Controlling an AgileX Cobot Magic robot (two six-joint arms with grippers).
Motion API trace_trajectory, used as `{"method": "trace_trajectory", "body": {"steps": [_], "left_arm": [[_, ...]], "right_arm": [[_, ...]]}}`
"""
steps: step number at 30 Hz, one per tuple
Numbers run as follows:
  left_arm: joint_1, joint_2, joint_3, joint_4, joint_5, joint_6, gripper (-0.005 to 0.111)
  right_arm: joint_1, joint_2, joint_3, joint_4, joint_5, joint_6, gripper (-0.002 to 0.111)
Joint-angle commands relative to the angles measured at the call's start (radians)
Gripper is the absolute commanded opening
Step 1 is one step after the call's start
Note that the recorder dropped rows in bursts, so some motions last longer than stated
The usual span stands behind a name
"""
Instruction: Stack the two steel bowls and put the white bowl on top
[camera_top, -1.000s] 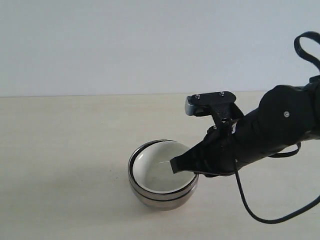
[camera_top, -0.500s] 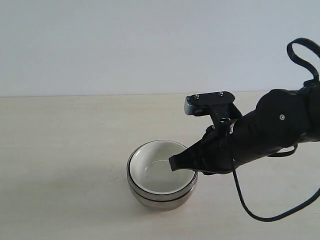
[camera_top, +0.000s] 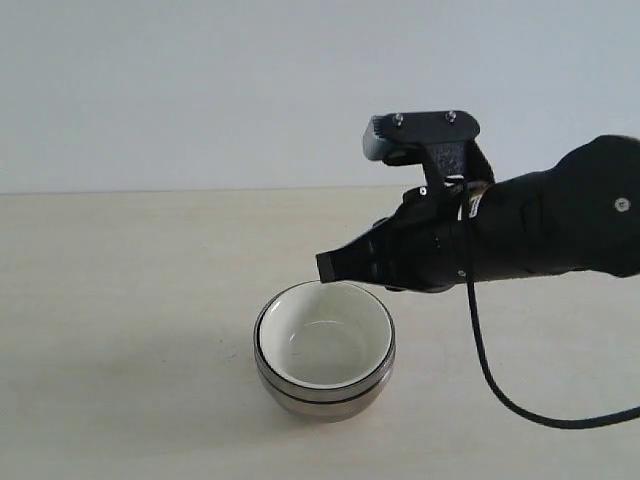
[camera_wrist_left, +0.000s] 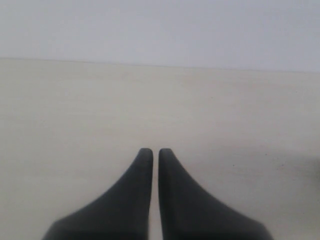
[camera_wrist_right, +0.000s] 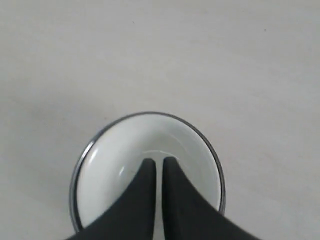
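Observation:
The white bowl (camera_top: 325, 340) sits nested inside the two stacked steel bowls (camera_top: 322, 392), whose shiny rims and sides show around and below it, low in the middle of the exterior view. My right gripper (camera_top: 330, 266) hovers above the stack's far rim, shut and holding nothing. From the right wrist camera the white bowl (camera_wrist_right: 130, 160) appears ringed by a steel rim (camera_wrist_right: 216, 165), with the right gripper (camera_wrist_right: 158, 161) above its inside. My left gripper (camera_wrist_left: 151, 152) is shut over bare table, out of the exterior view.
The pale tabletop (camera_top: 120, 300) stretches around the stack, with a plain light wall behind. A black cable (camera_top: 500, 395) hangs from the right arm down to the table at the right.
My right gripper has risen out of the white bowl and now hangs above its rim. The white bowl stays nested in the steel bowls.

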Motion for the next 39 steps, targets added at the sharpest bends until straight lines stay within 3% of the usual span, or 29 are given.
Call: {"method": "trace_trajectory", "body": {"steps": [1, 39], "left_arm": [[-0.005, -0.003, 0.003, 0.000, -0.007, -0.005, 0.004], [-0.005, -0.003, 0.003, 0.000, -0.007, -0.005, 0.004]], "right_arm": [[0.020, -0.109, 0.005, -0.002, -0.022, -0.013, 0.000], [0.022, -1.166, 0.005, -0.080, 0.371, -0.061, 0.000]]}}
